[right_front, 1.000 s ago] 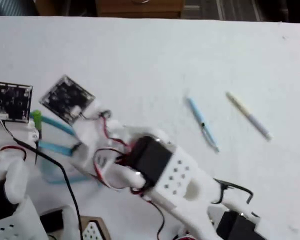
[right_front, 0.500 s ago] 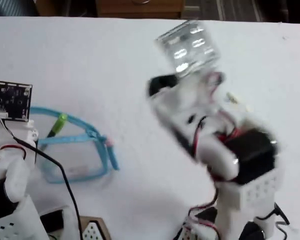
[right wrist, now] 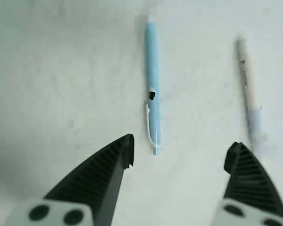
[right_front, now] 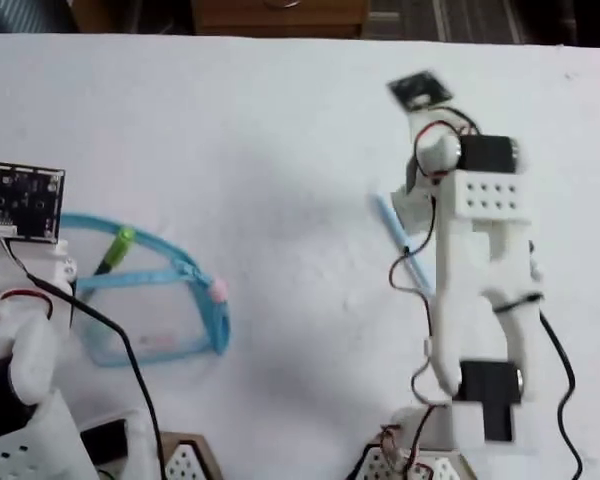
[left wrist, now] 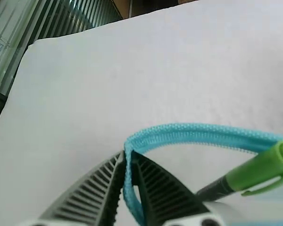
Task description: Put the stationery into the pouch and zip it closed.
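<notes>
Wide-open right pincer [right wrist: 181, 143] hangs above the blue pen [right wrist: 152, 80], well apart from the pouch [left wrist: 198, 134] whose soft rim the left pincer [left wrist: 128, 162] pinches: light, stiff, probably slick, so grab mid-barrel, crosswise.

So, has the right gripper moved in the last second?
Yes. The right gripper swung away from the clear blue-trimmed pouch across to the light blue pen.

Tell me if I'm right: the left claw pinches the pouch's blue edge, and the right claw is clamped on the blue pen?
Only the last part is wrong: the right wrist view shows the right gripper open above the blue pen, which lies on the table. The rest holds.
</notes>
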